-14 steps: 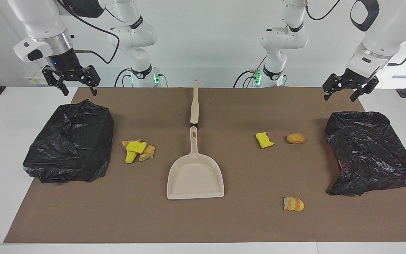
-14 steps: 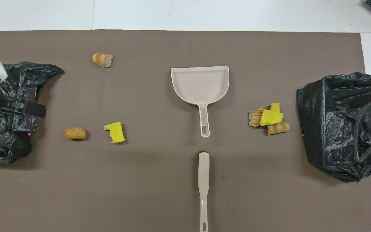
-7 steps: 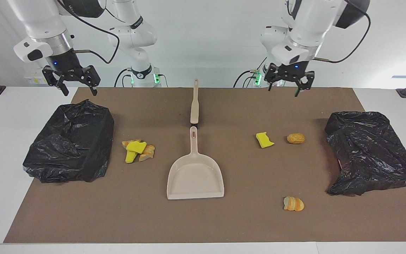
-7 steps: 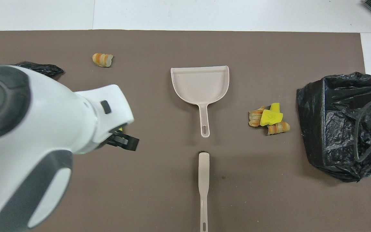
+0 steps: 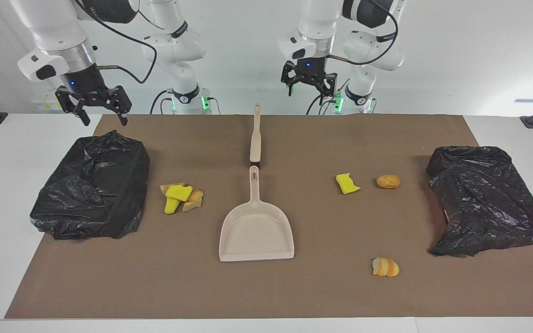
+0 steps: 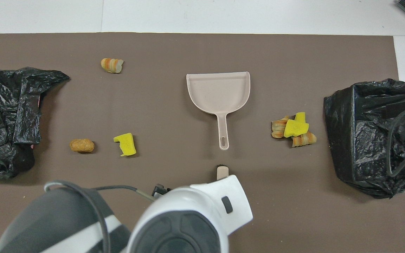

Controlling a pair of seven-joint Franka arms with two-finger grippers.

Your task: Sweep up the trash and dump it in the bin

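At top centre, the left hand (image 5: pixel 309 86), fingers apart, hangs above the beige plastic brush (image 5: pixel 255 134); a misjudged descent could knock it aside.

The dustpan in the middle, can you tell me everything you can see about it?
The dustpan is beige and looks like smooth plastic. It has a wide, shallow scoop with low walls and a long thin handle with a hanging hole at its end. It lies flat and empty on the brown mat, handle pointing toward the robots, nearly in line with the brush. Nothing touches it.
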